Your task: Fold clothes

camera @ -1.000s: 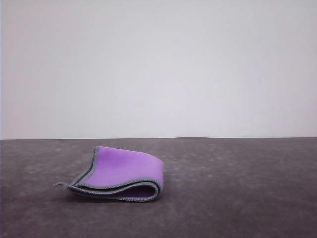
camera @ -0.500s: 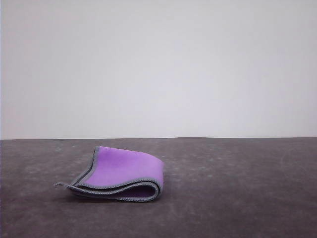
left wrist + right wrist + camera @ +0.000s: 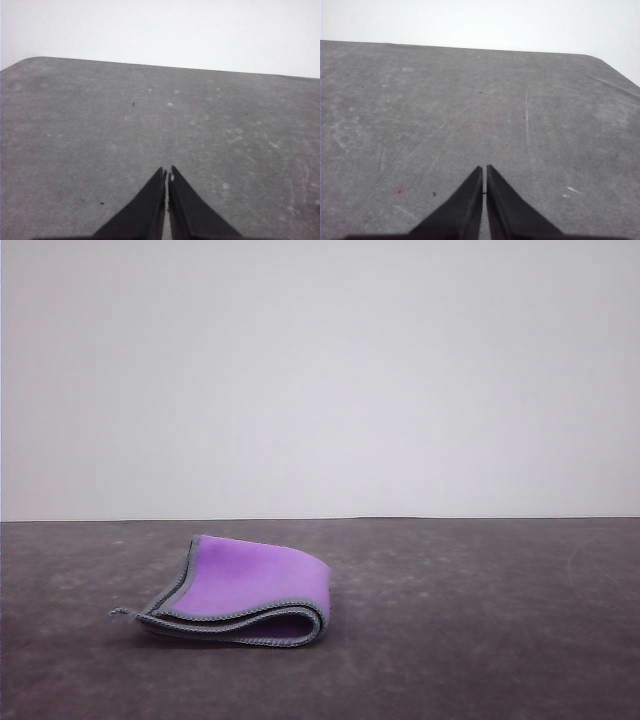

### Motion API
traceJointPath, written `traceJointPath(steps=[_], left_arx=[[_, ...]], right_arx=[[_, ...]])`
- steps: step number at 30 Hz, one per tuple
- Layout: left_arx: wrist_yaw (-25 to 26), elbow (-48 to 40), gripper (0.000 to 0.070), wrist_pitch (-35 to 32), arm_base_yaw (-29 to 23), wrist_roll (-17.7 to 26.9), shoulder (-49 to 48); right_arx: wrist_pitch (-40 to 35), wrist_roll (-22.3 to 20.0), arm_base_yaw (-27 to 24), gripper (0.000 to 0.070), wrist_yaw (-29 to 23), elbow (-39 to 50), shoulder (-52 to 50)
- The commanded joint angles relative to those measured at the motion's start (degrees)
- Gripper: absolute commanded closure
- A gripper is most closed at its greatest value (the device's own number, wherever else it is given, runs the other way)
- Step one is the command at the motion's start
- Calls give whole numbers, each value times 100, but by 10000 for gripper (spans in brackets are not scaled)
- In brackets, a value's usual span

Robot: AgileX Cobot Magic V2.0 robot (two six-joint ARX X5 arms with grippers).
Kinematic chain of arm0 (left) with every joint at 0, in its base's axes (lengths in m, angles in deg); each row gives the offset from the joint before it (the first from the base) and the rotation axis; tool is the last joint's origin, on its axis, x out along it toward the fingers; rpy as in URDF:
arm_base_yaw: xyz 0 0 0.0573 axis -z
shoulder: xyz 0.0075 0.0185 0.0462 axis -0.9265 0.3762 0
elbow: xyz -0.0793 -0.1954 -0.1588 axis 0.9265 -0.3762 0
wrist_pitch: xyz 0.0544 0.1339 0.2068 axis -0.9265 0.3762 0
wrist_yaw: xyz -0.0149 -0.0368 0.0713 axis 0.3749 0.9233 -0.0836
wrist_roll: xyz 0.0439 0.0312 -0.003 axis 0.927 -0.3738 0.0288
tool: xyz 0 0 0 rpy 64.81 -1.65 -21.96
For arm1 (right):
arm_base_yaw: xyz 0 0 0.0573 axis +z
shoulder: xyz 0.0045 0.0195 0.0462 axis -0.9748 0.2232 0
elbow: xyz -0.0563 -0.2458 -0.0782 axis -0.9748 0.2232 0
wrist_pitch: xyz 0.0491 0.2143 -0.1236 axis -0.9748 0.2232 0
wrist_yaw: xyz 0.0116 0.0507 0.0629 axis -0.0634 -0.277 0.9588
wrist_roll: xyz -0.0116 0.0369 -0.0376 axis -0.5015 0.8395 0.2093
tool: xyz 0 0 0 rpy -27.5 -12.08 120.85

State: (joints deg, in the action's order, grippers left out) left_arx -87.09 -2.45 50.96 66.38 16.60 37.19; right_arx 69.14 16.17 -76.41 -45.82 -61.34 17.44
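Note:
The clothes (image 3: pixel 250 585) are one small cloth lying folded over on the dark grey table, left of centre in the front view, purple face up, with grey stitched edging along the front and left sides. A loose corner tail sticks out at its left. In the left wrist view my left gripper (image 3: pixel 167 175) is shut, its black fingertips together over bare table with nothing between them. My right gripper (image 3: pixel 484 170) in the right wrist view is likewise shut over bare table.
The dark grey table (image 3: pixel 480 620) runs back to a straight far edge against a plain white wall. A rounded table corner (image 3: pixel 25 61) appears in the left wrist view and another corner (image 3: pixel 607 62) in the right wrist view.

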Motion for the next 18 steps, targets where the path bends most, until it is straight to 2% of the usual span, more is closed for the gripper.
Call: traceJointPath(steps=[1, 18], left_arx=[[-21, -114, 700, -68, 4, 74, -2], [-21, -114, 700, -68, 4, 74, -2]], right_arx=[[-50, -4, -7, 688, -15, 28, 0], [-50, -4, -7, 688, -15, 28, 0]])
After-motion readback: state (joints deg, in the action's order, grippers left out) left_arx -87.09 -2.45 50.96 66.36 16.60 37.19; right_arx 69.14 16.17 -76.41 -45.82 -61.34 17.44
